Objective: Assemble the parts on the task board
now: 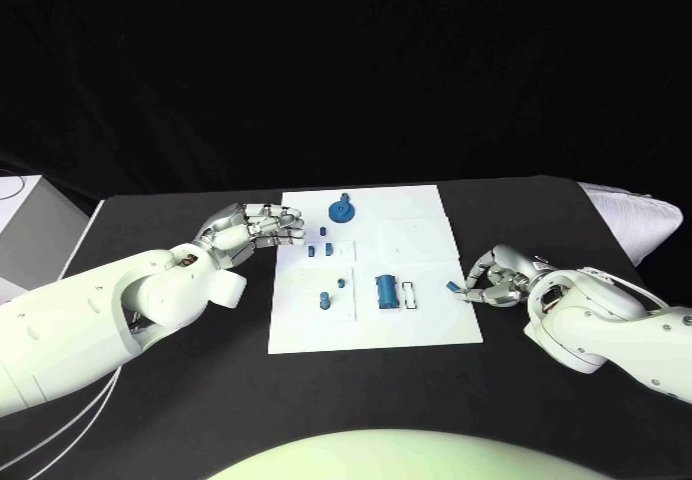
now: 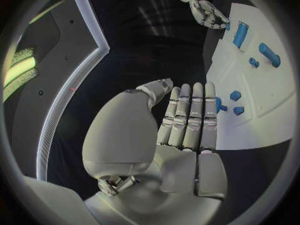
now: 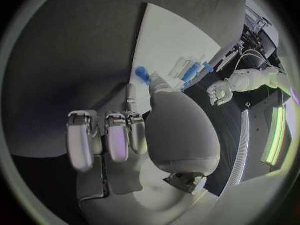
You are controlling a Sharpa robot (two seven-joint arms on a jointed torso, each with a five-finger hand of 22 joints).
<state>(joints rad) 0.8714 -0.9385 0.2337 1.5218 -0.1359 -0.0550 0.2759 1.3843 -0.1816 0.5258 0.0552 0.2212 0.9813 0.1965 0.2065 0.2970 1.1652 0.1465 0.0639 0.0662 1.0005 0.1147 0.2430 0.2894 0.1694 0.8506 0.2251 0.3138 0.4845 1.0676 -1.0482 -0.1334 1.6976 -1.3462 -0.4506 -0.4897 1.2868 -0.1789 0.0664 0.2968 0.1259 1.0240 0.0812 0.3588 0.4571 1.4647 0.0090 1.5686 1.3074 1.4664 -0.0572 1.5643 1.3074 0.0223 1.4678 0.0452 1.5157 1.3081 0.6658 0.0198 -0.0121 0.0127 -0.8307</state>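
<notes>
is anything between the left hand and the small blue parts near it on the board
Nothing visible is. The left hand hovers at the left edge of the task board, and the nearest small blue parts lie on open white surface just beyond its fingers. The blue gear sits off to the far side.

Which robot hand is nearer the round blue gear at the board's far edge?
Left. The left robot hand sits at the task board's left edge, close beside the gear. The right robot hand is at the right edge, farther toward the robot.
</notes>
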